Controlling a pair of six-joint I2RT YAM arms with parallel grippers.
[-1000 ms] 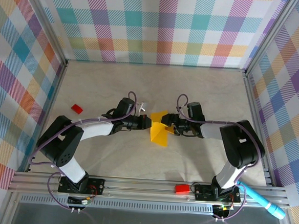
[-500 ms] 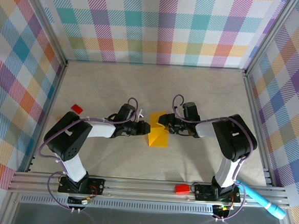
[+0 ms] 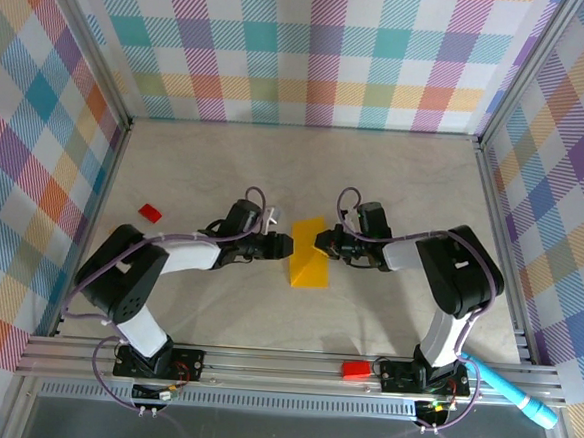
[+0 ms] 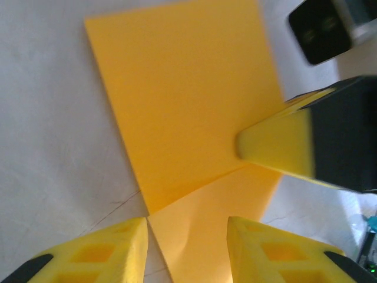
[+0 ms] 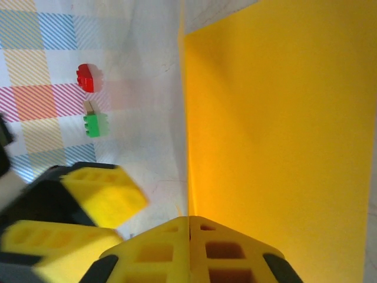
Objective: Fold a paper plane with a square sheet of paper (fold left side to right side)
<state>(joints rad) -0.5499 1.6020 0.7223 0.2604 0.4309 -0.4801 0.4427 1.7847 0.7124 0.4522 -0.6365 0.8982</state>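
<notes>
Risk: the folded yellow-orange paper sheet (image 4: 182,100) skews.
My right pincer (image 5: 188,227), pressed together, rests on it; my spread left pincer (image 4: 187,227) at its corner could drag it askew.

A plain yellow-orange folded sheet of paper (image 3: 307,262) is seen on a pale beige table (image 3: 405,177). The enclosure walls (image 3: 314,50) are patterned in pastel multicoloured plaid. A small red plastic block (image 3: 150,212), a second red block (image 3: 356,369), a small green block (image 5: 95,124) and a light blue pen-like cylinder (image 3: 520,397) are also noted.
</notes>
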